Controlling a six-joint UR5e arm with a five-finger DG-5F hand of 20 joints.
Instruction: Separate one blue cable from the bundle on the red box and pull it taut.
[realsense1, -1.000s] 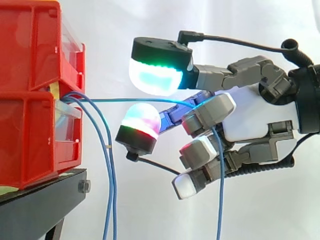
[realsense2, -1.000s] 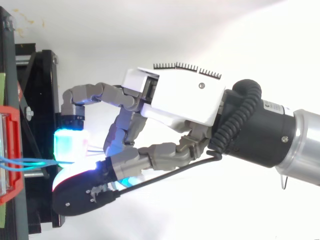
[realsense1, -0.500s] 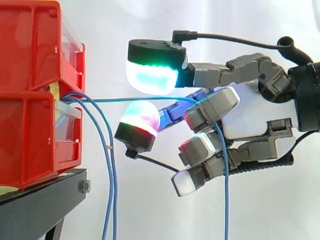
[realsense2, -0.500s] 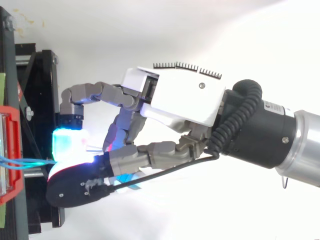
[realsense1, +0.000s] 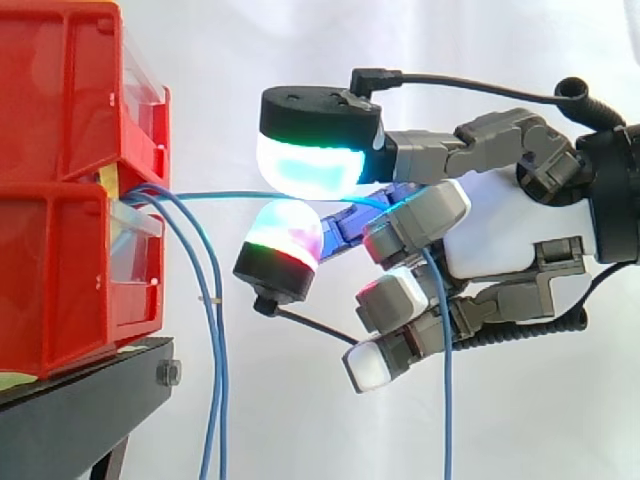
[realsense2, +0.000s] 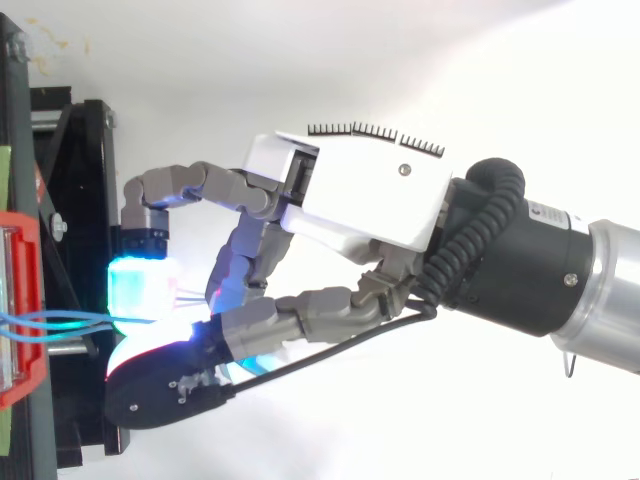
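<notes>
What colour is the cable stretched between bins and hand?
Blue: the cable shows best in the side view.

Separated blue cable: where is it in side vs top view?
Side view: thin blue cable runs level from the red plastic bins to the hand's curled fingers, then hangs down.
Top view: the cable crosses the left, between bin edge and glowing pads.
Shared landmark: the red bins.

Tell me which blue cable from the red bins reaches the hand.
The thin blue cable stretched level from the red plastic bins to the hand; the other two blue cables hang down.
</notes>
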